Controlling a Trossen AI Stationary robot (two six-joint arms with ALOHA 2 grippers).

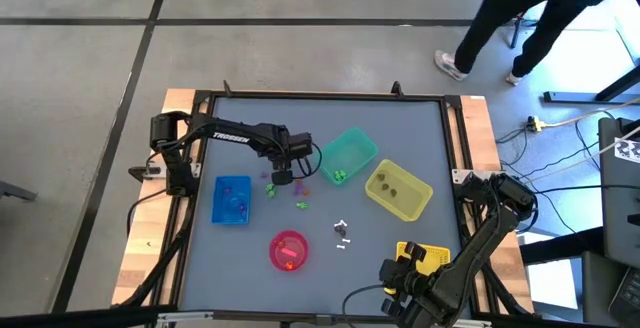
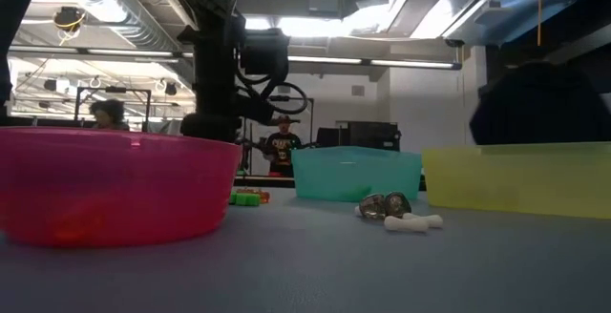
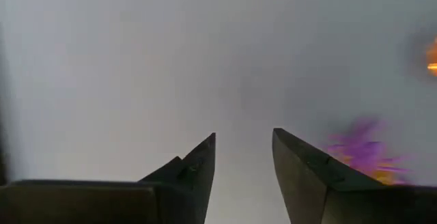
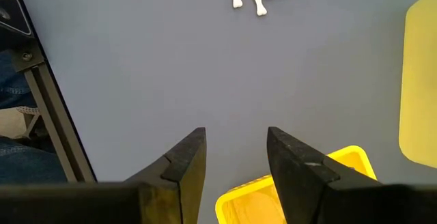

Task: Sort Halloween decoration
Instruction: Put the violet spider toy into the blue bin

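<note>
- Left gripper (image 1: 282, 177) hangs low over the table's middle, fingers (image 3: 198, 166) parted around bare surface, holding nothing.
- Halloween decoration (image 1: 303, 194) lies scattered just beside it; a blurred purple trinket (image 3: 362, 152), perhaps a spider, sits by one fingertip.
- White bones (image 4: 258, 2) lie nearer the yellow bin (image 1: 398, 190).
- Right gripper (image 4: 235, 159) waits open at the table's near edge.

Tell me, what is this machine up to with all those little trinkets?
It is sorting tiny Halloween trinkets into coloured bins. The left gripper hangs open over loose purple and green pieces between the blue bin and the teal bin, holding nothing. The right gripper waits open near the yellow bin.
</note>
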